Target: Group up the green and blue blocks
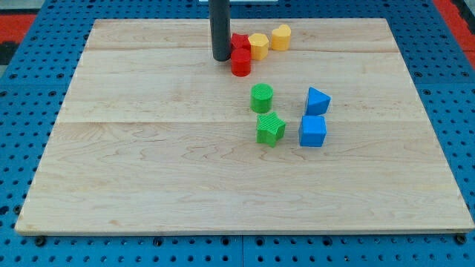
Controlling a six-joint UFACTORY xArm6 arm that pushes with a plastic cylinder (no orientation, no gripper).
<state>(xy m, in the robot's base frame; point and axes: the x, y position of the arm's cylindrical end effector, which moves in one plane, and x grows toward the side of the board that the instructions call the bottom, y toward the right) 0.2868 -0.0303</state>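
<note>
Wooden board (148, 163) lying on a blue pegboard surface (22, 89). Toward the view's top, just left of centre: dark rod coming down, my tip (221, 58) resting on the board, touching or just beside the left of the red blocks. No pincer on this arm, only the rod, so nothing open, closed or gripped. Next rightward, a red cylinder (241, 64) below a second red block (239, 41) of unclear shape, then a yellow hexagonal block (258, 46) and a yellow block (280, 37) in a row. Below, near the board's middle, well apart from my tip: green cylinder (261, 98) above green star-shaped block (271, 128). Near these, to the right: blue wedge-like block (317, 100) above blue cube (312, 131).
</note>
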